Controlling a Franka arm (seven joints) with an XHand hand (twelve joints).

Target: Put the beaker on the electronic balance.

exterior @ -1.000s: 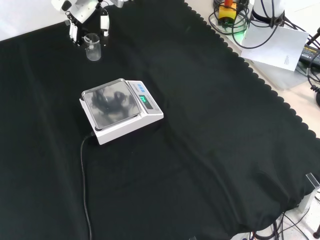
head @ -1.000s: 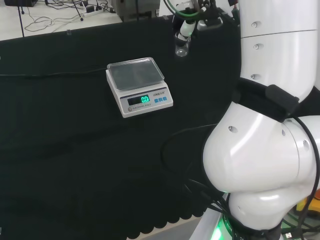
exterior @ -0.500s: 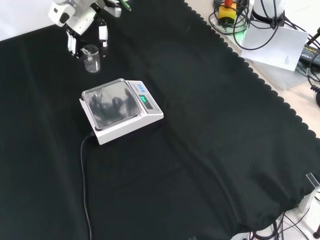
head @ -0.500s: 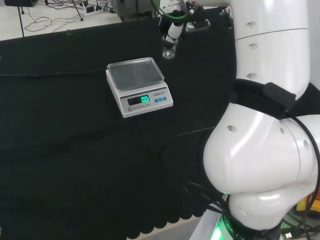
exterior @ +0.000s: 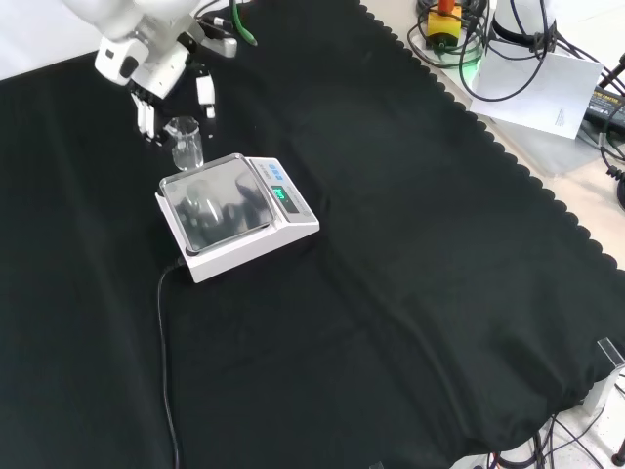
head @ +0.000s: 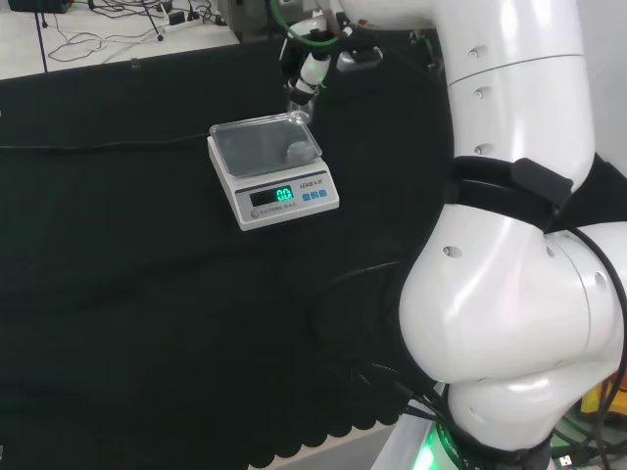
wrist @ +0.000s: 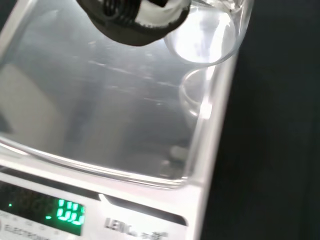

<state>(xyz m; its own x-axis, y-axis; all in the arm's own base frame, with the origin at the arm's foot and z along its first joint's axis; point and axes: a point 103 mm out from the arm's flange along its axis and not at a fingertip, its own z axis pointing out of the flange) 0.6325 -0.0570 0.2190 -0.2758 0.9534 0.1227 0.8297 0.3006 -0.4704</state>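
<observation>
The black and white hand (exterior: 161, 73) grasps the small clear glass beaker (exterior: 186, 143) above the far corner of the white electronic balance's steel pan (exterior: 217, 203). Released here, it could catch the rim and topple.

The hand (exterior: 156, 68) is being held out at the end of the white arm (head: 509, 196), its fingers (exterior: 206, 98) being pointed downward and curled in a pinch.
</observation>
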